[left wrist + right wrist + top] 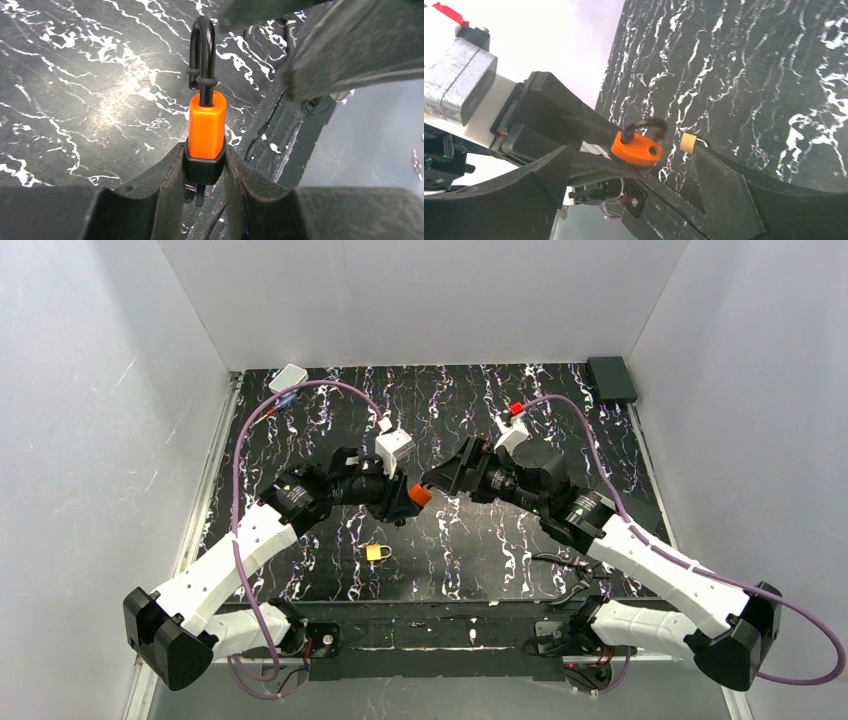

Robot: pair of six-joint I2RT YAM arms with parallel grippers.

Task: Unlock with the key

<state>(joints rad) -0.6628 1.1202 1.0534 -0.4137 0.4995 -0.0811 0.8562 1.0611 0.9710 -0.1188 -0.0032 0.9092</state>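
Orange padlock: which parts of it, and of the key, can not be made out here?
Key: uncertain; left wrist view shows only thin dark pieces under the orange padlock, pinched by the left end effector.
Keyhole: faces away or covered in every view.
Top view: padlock too small.
Yellow padlock: right wrist view, partly behind a finger.

The held padlock (206, 122) sits over the middle of the table (450, 400), its base clamped between the fingers of the left gripper (403, 500) and its shackle pointing away from that wrist. The right gripper (436, 483) faces it from the right, close beside it, jaws spread. A loose padlock (377, 553) lies on the table nearer the front edge (a little left of centre). One box (288, 377) sits at the far left corner and another box (611, 378) at the far right corner.
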